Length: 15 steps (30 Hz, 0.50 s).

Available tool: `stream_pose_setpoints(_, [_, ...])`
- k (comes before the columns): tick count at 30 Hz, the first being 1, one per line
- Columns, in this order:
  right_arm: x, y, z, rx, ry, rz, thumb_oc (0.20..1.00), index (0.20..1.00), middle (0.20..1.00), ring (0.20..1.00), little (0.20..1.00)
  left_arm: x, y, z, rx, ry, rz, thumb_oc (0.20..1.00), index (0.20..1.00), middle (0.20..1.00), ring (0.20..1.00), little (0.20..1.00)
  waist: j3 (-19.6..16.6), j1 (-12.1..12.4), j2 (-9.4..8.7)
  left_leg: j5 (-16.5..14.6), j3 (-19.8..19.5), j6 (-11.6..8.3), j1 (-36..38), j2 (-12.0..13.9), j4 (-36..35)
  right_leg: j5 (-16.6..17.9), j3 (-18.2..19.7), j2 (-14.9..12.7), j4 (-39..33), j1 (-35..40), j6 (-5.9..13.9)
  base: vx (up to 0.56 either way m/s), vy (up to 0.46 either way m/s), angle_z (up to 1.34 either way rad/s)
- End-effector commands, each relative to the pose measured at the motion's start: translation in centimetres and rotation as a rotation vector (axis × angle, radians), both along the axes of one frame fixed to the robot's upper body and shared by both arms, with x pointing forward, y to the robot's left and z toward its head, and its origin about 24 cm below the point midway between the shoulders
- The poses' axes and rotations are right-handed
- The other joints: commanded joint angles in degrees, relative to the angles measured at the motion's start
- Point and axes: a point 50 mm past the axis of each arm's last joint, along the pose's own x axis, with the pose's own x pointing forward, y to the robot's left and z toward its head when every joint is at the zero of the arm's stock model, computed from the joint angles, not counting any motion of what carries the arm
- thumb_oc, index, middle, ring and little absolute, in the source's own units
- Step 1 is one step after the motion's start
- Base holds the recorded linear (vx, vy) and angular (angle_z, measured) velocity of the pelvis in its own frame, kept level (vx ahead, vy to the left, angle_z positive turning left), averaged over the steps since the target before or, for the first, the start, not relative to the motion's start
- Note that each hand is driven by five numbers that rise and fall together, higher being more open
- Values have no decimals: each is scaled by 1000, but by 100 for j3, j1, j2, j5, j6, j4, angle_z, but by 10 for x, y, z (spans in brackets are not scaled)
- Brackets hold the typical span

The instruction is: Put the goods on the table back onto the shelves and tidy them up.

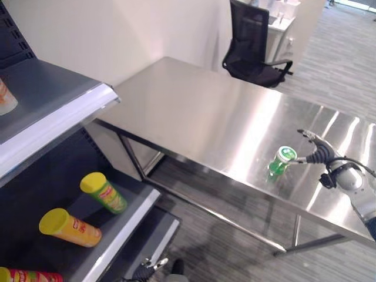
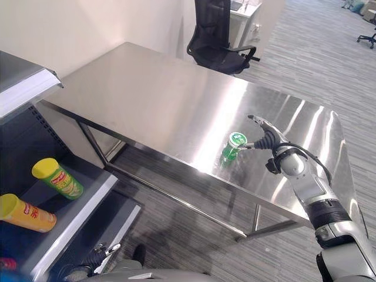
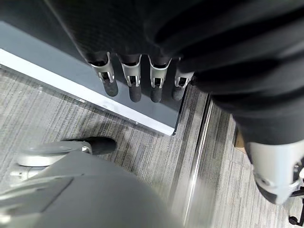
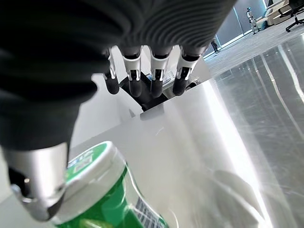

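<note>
- Left eye view: steel table (image 1: 194, 111) running from the wall toward the right; green canister (image 1: 281, 162) with a white-rimmed green lid standing upright near the table's front right edge.
- Right hand (image 1: 317, 154) reaching in from the right, fingers spread above and beyond the canister, thumb tip at the lid's side, apparently touching.
- Shelf unit (image 1: 70, 108) at the left: green tube with yellow cap (image 1: 104, 191) and yellow tube with yellow cap (image 1: 69, 227) standing upright on a lower shelf, well apart from the table; red tube (image 1: 29, 275) at the bottom left corner; pale container (image 1: 6, 97) on the upper shelf at the left edge.
- Black office chair (image 1: 254, 44) beyond the table's far end.
- Right eye view: same layout, with grey striped carpet (image 2: 194, 229) under the table.
- Left wrist view: left hand (image 3: 137, 78) hanging with fingers straight and side by side, nothing between them, above a grey shelf edge (image 3: 85, 90) and carpet.
- Right wrist view: fingers extended and relaxed past the canister, thumb beside the lid's rim; hard to tell here whether pressing or only just beside it. No curl around the canister.
</note>
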Motion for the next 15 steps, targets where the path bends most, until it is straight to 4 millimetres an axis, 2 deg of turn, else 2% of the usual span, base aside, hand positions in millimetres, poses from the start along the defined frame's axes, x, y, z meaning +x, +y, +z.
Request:
stream_pose_setpoints(1, [14, 13, 18, -71, -56, 57, 1000, 1000, 1000, 1000, 1000, 25, -1, 5, -2, -59, -1, 1000, 1000, 1000, 1000, 1000, -88, 116, 61, -557, 48, -280, 237, 276, 33, -132, -86, -284, 161, 19, 181, 0, 0, 0])
stream_pose_setpoints(15, [14, 33, 5, -76, -1, 144, 1000, 1000, 1000, 1000, 1000, 24, 1, 5, 6, -58, 3, 1000, 1000, 1000, 1000, 1000, -86, 116, 57, -590, 136, -261, 294, 284, 33, -133, -11, -303, 141, 15, 188, 0, 0, 0])
